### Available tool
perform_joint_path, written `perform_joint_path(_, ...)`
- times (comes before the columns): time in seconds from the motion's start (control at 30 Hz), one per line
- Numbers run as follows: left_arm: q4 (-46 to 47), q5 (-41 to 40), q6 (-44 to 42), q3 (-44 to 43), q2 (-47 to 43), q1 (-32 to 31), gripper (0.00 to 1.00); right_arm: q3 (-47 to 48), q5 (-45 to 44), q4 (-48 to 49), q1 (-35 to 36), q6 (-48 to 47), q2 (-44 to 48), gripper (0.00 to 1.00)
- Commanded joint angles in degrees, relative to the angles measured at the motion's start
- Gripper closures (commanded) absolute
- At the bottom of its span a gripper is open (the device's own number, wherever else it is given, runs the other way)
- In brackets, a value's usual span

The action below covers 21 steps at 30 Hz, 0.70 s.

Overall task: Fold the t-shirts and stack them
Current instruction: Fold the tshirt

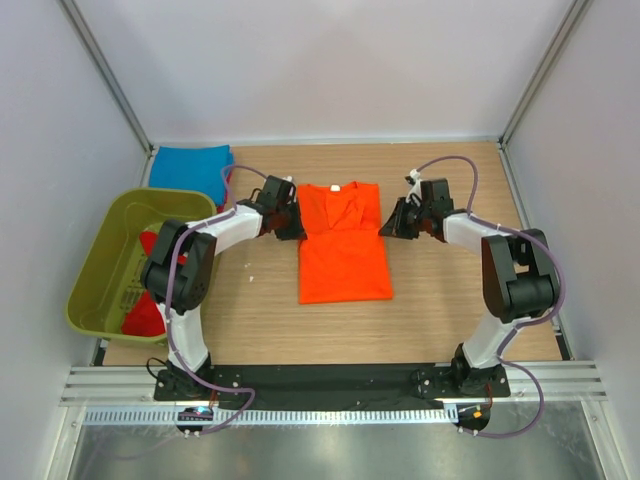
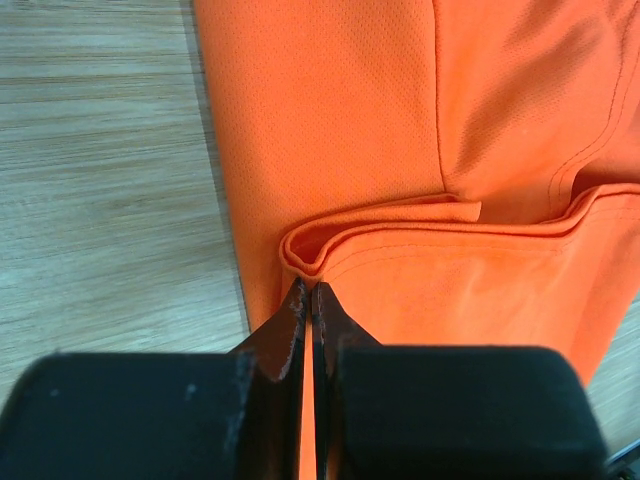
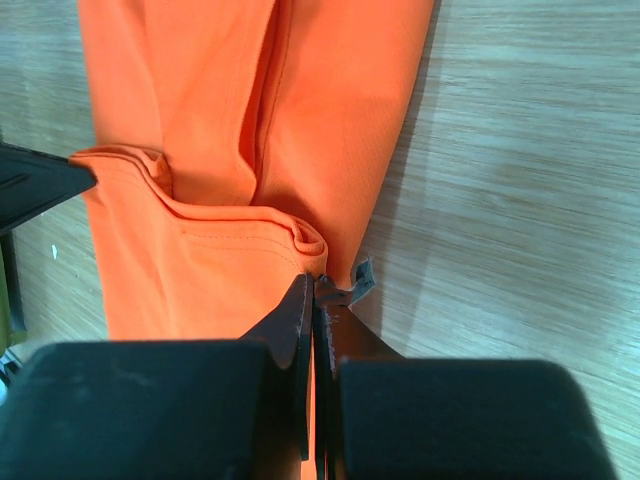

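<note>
The left gripper (image 2: pixel 312 295) and right gripper (image 3: pixel 312 285) each pinch the half-folded orange t-shirt (image 1: pixel 343 250) at centre, a blue t-shirt (image 1: pixel 190 168) seems folded at 11 o'clock, and red t-shirts (image 1: pixel 148 312) wait in the tub (image 1: pixel 95 265) at 9 o'clock.

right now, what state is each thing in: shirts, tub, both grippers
orange t-shirt, lying on the table, sides folded in, a fold pinched at each side
blue t-shirt, folded, at the table's far left corner
red t-shirts, crumpled in the tub
tub, upright, open
left gripper, shut on orange t-shirt
right gripper, shut on orange t-shirt
</note>
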<state>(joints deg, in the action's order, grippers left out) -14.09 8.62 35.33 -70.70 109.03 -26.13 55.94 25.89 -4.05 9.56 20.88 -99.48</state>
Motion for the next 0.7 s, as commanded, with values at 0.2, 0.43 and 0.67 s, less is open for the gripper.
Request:
perform_joint_path(0.2,0.2,0.3,-0.9,-1.9,-2.4,-0.1,1.00,-1.4,-1.5,3.2,0.2,-0.8,6.5,0.92)
perform_joint_path(0.43,-0.1,-0.1,-0.7,-1.1,-5.5,-0.1,1.00,-2.9,-0.7,3.7,0.6,-1.2,8.7,0.99)
perform_joint_path(0.67,-0.2,-3.4,0.8,1.0,-9.6,-0.1,1.00,-4.6,-1.2,8.2,0.8,-0.9,9.9,0.99)
